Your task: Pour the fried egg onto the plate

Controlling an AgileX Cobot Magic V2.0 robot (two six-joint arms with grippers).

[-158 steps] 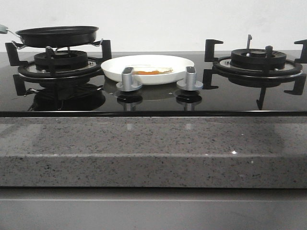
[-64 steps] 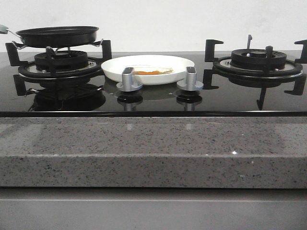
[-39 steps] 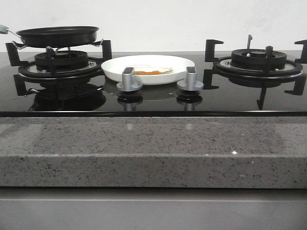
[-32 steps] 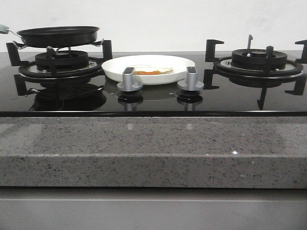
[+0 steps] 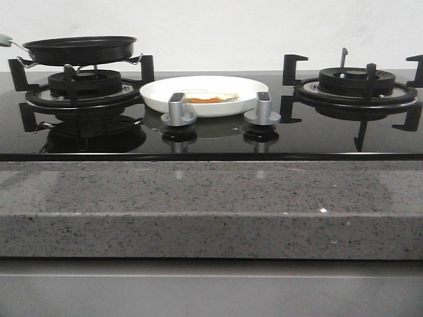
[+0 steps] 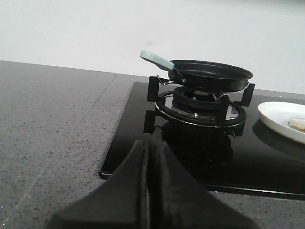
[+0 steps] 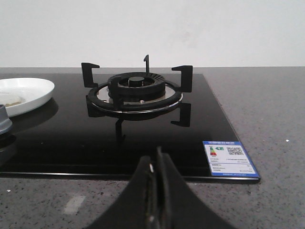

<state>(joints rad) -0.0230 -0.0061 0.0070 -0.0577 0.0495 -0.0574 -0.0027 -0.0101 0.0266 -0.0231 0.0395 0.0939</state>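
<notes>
The fried egg (image 5: 210, 98) lies flat on the white plate (image 5: 162, 89), which stands on the black glass hob between the two burners. The plate's edge also shows in the left wrist view (image 6: 279, 119) and in the right wrist view (image 7: 33, 90), with a bit of egg white (image 6: 298, 122) on it. The black frying pan (image 5: 79, 49) sits empty on the left burner, its pale green handle (image 6: 156, 60) pointing away from the plate. My left gripper (image 6: 149, 150) is shut and empty, low over the counter in front of the left burner. My right gripper (image 7: 157, 160) is shut and empty in front of the right burner.
Two silver knobs (image 5: 177, 110) (image 5: 262, 109) stand at the hob's front, just before the plate. The right burner (image 5: 355, 86) with black pan supports carries nothing. A blue energy label (image 7: 230, 159) is stuck on the hob's front right corner. A grey speckled counter edge (image 5: 211, 205) runs across the front.
</notes>
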